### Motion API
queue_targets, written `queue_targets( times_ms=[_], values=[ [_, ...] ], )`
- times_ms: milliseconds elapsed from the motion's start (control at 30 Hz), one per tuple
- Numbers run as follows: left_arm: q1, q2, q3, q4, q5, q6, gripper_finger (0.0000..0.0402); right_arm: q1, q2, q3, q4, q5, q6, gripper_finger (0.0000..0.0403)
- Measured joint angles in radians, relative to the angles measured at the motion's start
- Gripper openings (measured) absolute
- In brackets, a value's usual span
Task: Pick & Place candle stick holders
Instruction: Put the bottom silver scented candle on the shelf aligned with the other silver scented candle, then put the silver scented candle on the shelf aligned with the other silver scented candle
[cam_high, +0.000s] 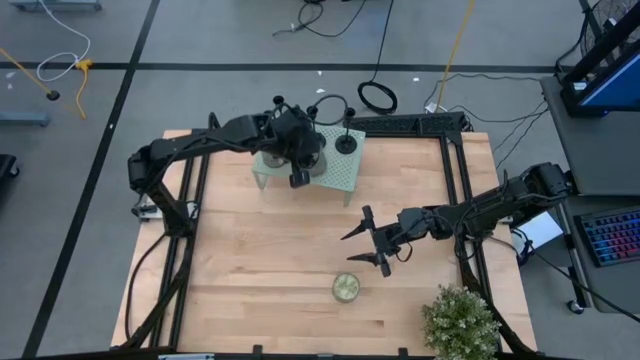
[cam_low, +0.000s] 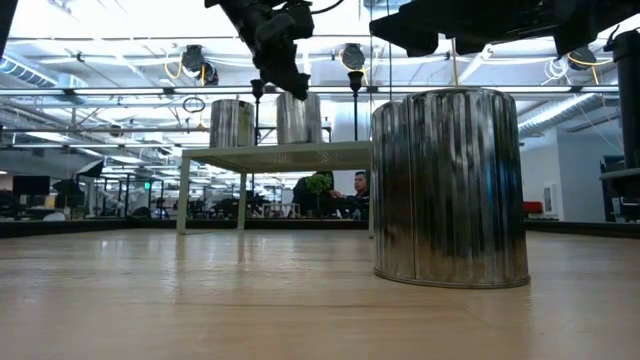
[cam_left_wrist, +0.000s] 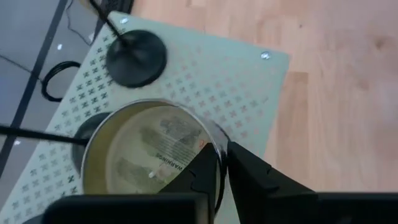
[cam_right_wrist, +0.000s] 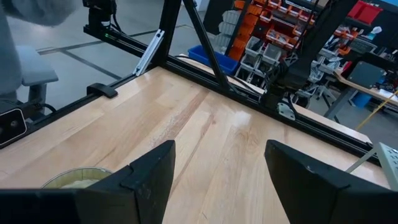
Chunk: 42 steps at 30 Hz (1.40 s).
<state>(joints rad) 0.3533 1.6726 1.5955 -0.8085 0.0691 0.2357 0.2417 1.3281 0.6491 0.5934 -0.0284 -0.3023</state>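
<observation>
A pale perforated stand (cam_high: 340, 170) sits at the table's far middle. On it are two metal candle tins and black candle stick holders. One holder's round base (cam_left_wrist: 135, 57) rests on the stand, also seen in the high view (cam_high: 345, 145). A second holder's base (cam_left_wrist: 93, 124) shows partly behind a tin, its thin stem (cam_left_wrist: 37, 134) crossing the view. My left gripper (cam_left_wrist: 225, 168) is over the stand, shut on a tin (cam_left_wrist: 146, 155). My right gripper (cam_high: 365, 245) is open and empty above mid-table. My left gripper holds the candle tin by its rim (cam_left_wrist: 219, 144). One finger (cam_left_wrist: 202, 174) is inside the tin and the other (cam_left_wrist: 255, 177) is outside the wall. The fingers come from above, pointing down. The tin stands upright over the stand; whether it is lifted, I cannot tell.
Another metal candle tin (cam_high: 346, 287) stands on the table near the front, large in the low view (cam_low: 450, 185). A potted plant (cam_high: 460, 320) sits at the near right corner. A second tin (cam_low: 232, 123) stands on the stand. Bare wood lies to the left.
</observation>
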Motion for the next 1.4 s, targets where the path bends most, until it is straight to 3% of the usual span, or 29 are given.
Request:
queue_targets(
  times_ms=[267, 467, 900, 1267, 1400],
  values=[
    [0.0, -0.001, 0.0, -0.008, -0.01, 0.0, 0.0076, 0.0, 0.0, 0.0, 0.0, -0.002, 0.006, 0.0242],
    [0.0, -0.001, 0.0, -0.036, -0.12, -0.001, 0.0077, 0.0, 0.0, 0.0, 0.0, -0.002, 0.067, 0.0242],
    [-0.002, -0.046, 0.001, -0.058, -0.124, -0.004, 0.0076, 0.002, 0.0, 0.0, -0.006, -0.003, 0.15, 0.0242],
    [-0.051, -0.22, 0.0, -0.053, -0.124, 0.03, 0.0076, 0.081, 0.03, 0.02, 0.039, 0.026, 0.218, 0.0241],
    [-0.086, -0.309, 0.0, -0.054, -0.124, 0.05, 0.0076, 0.111, 0.078, 0.09, -0.066, 0.027, 0.236, 0.0232]
  ],
)
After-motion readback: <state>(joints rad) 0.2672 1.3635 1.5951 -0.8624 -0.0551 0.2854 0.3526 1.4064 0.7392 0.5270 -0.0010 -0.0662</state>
